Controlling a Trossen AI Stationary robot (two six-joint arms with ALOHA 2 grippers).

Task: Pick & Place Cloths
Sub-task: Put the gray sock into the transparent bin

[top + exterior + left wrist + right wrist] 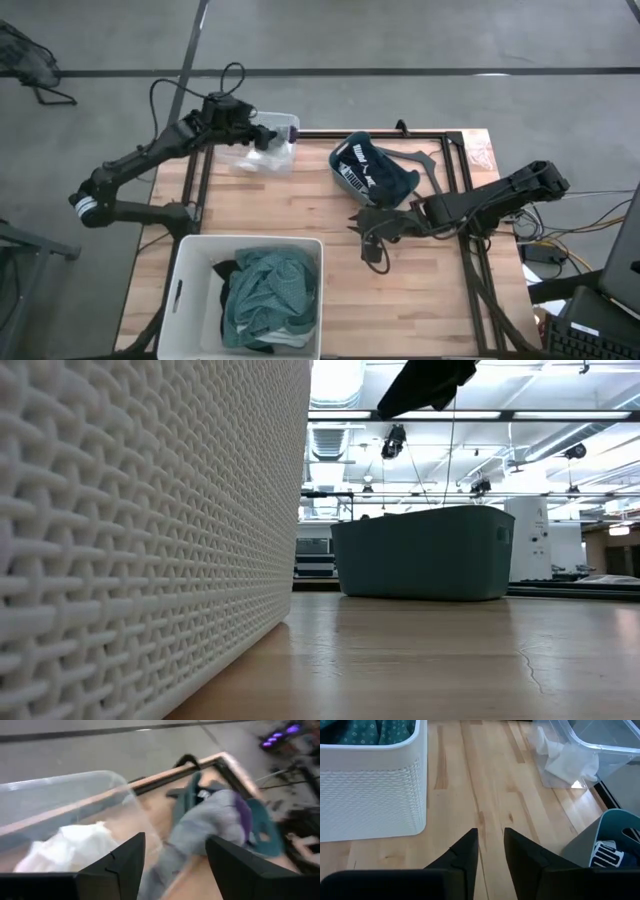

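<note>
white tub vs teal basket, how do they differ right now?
The white tub is larger, squarish, woven-textured, at the table's near left; the teal basket is smaller, smooth-walled, oval, toward the far middle. The tub holds a heaped teal-green cloth; the basket holds a dark cloth with white lettering. Both stand upright on the table with cloths inside.

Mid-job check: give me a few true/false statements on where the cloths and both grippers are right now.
1. The white tub holds a teal-green cloth. True.
2. The left gripper is over the white tub. False: it is at the clear bin, in the table's far left corner.
3. The right gripper carries a cloth. False: nothing sits between its fingers.
4. A white cloth lies in the clear bin. True.
5. The teal basket is empty. False: it holds a dark cloth with white lettering.
</note>
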